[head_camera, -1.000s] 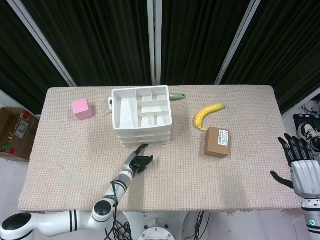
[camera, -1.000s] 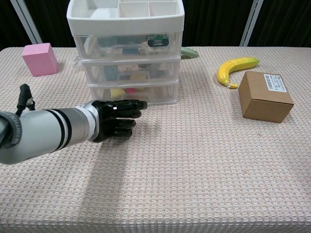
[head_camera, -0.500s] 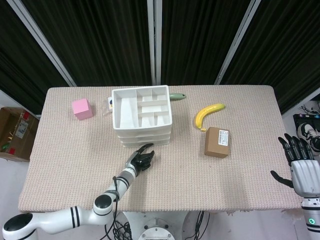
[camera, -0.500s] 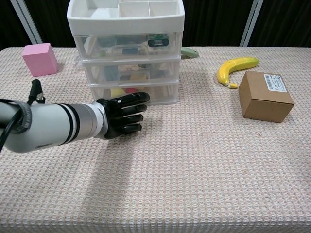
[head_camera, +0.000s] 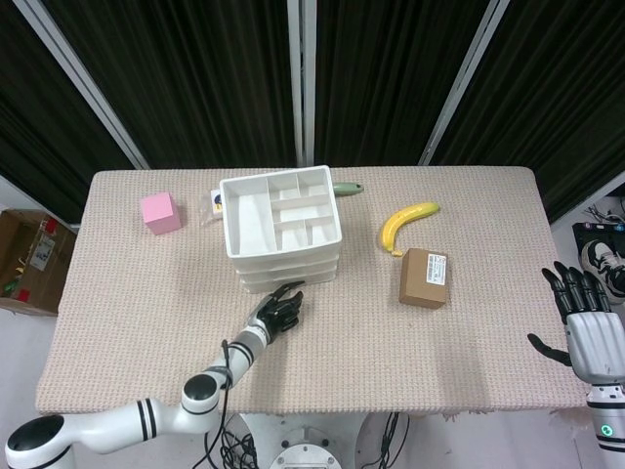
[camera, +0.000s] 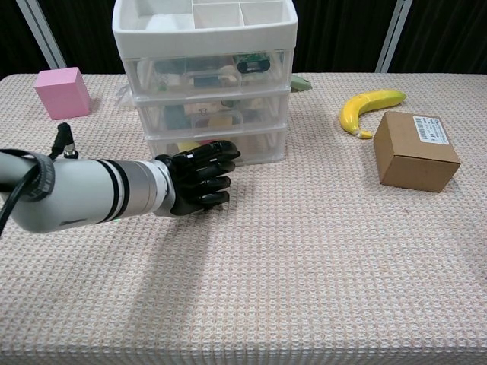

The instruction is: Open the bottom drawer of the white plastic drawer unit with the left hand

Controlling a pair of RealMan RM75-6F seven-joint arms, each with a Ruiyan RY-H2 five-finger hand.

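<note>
The white plastic drawer unit (head_camera: 283,220) (camera: 205,46) stands at the back middle of the table, three clear drawers under an open top tray. Its bottom drawer (camera: 255,144) looks closed. My left hand (head_camera: 278,311) (camera: 199,179) reaches in from the lower left, black fingers slightly curled and apart. Its fingertips (camera: 228,154) touch the bottom drawer's front near its left half, and nothing is plainly gripped. My right hand (head_camera: 586,327) hangs off the table's right edge with fingers spread and empty, seen only in the head view.
A pink cube (head_camera: 160,212) (camera: 61,92) sits at the back left. A banana (head_camera: 406,223) (camera: 369,105) and a cardboard box (head_camera: 424,277) (camera: 416,150) lie right of the unit. A green object (head_camera: 347,188) pokes out behind the unit.
My left hand moved forward until its fingertips reached the bottom drawer front. The whole drawer unit shifted slightly right and turned a little. The right hand stayed still.
</note>
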